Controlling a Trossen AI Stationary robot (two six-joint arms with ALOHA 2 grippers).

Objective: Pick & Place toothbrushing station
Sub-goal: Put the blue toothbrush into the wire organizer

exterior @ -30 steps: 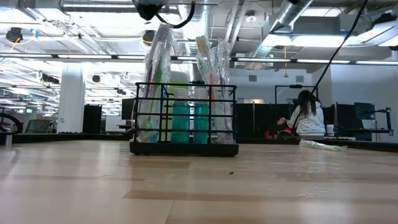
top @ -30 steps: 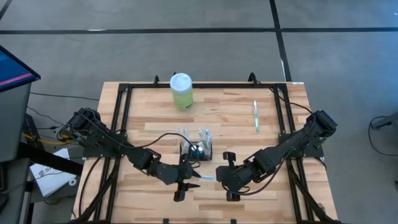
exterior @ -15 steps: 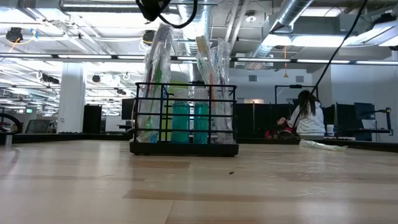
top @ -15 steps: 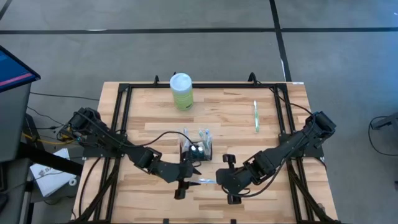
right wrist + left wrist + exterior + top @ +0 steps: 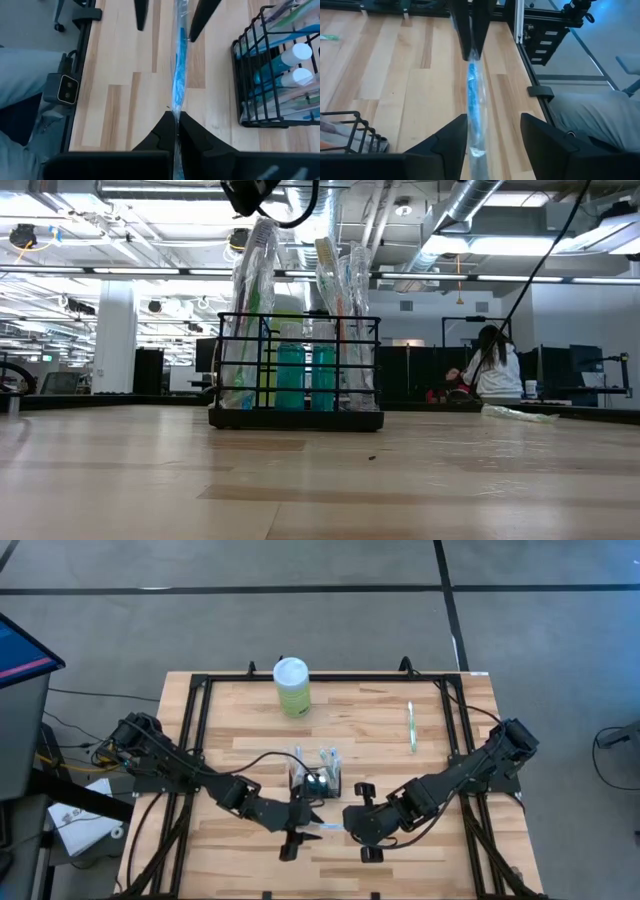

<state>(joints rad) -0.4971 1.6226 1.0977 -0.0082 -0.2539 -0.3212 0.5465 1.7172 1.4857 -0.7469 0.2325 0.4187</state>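
Note:
The black wire-mesh caddy (image 5: 318, 780) stands on its base at mid-table, holding wrapped toothbrushes and teal tubes; it also shows in the low view (image 5: 295, 370) and the right wrist view (image 5: 272, 75). Near of it, my right gripper (image 5: 348, 825) is shut on a blue toothbrush in a clear wrapper (image 5: 327, 830). My left gripper (image 5: 300, 833) is open, its two fingers (image 5: 141, 15) on either side of the toothbrush's other end (image 5: 474, 95). My right gripper pinches the wrapped toothbrush's end (image 5: 176, 107) between its two shut fingers. The fingers come steeply down from the table's right and lie along the brush. The brush sticks out toward the left gripper, clear of the table. My left gripper: I cannot tell whether a finger touches the wrapper.
A pale green bottle with a white cap (image 5: 292, 686) stands at the far edge. Another wrapped toothbrush (image 5: 411, 727) lies at the far right. A black frame (image 5: 200, 730) runs around the tabletop. A person sits in the room beyond (image 5: 492, 365).
My right gripper has gone a little toward the table's left, closer to the left gripper, carrying the toothbrush with it. The caddy has stayed where it was.

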